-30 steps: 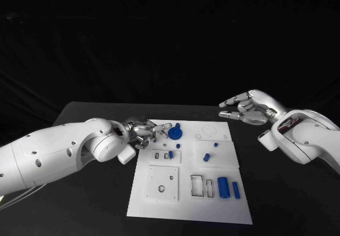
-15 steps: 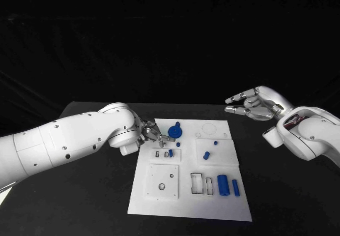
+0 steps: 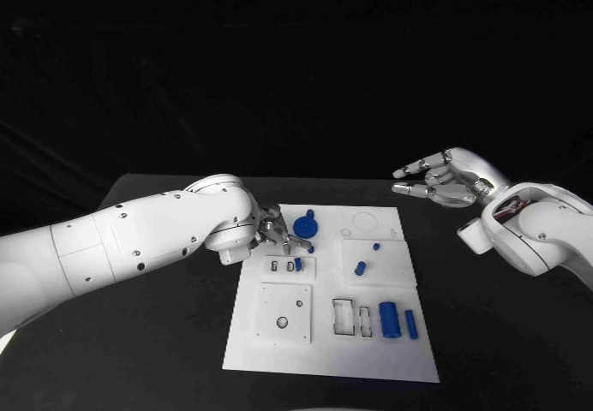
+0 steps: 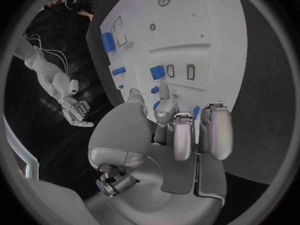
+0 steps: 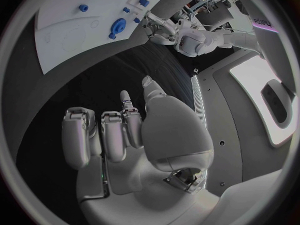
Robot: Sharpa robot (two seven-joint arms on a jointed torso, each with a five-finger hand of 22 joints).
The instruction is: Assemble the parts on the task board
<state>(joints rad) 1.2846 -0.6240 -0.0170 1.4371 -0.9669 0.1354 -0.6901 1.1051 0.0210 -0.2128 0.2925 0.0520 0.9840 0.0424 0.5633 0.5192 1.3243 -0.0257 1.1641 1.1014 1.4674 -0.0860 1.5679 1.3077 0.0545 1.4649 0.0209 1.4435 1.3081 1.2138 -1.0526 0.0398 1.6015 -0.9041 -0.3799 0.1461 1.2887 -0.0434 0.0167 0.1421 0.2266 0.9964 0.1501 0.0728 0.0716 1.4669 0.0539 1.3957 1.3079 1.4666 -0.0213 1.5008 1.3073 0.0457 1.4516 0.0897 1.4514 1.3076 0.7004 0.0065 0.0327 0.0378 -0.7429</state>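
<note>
The white task board (image 3: 324, 351) lies in the middle of the black table. My left hand (image 3: 282, 235) hangs over its far left corner, next to a round blue part (image 3: 305, 228). In the left wrist view the fingers (image 4: 181, 135) are bent, with a small gap to the thumb, blue shows between them, and no piece looks gripped. A small blue piece (image 3: 296, 264) stands in a slot just in front of that hand. My right hand (image 3: 441, 180) floats beyond the board's far right corner, fingers loosely bent, holding nothing.
More blue parts lie on the board: two small pieces (image 3: 360, 270) near the middle, plus a cylinder (image 3: 389, 322) and a bar (image 3: 410, 328) at the near right. Empty slots (image 3: 352, 321) and a square plate (image 3: 284, 315) take up the near half.
My left arm has swung in towards the board, and its hand now sits a little further over the far left corner. The right hand has drifted slightly back and to the right.
</note>
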